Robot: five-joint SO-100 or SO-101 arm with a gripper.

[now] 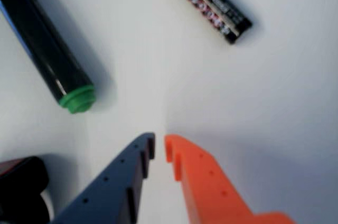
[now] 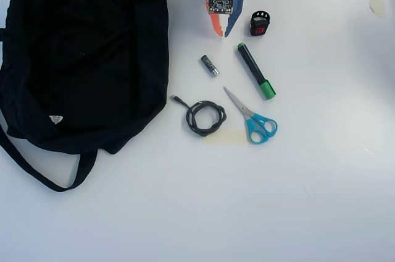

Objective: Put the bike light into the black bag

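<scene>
your gripper (image 1: 159,147) had its two fingers nearly together, only a thin slit of white table between the tips, and nothing was caught in them. one finger (image 1: 113,182) was dark blue plastic with stepped notches and small holes, the other (image 1: 206,182) bright orange and blocky. in the overhead view the gripper (image 2: 223,31) pointed down the picture from the top edge, a small circuit board showing on the arm's back. just beside it, on its right in that view, sat the bike light (image 2: 260,25), small and black with a red square face, touching neither finger. in the wrist view it was only a dark blur (image 1: 21,187) at the lower left corner. the glossy black marker (image 2: 256,71) with its green cap and the cylindrical battery (image 2: 210,65) lay ahead of the tips. the black bag (image 2: 80,58), soft slumped fabric, lay well apart at the left in the overhead view.
</scene>
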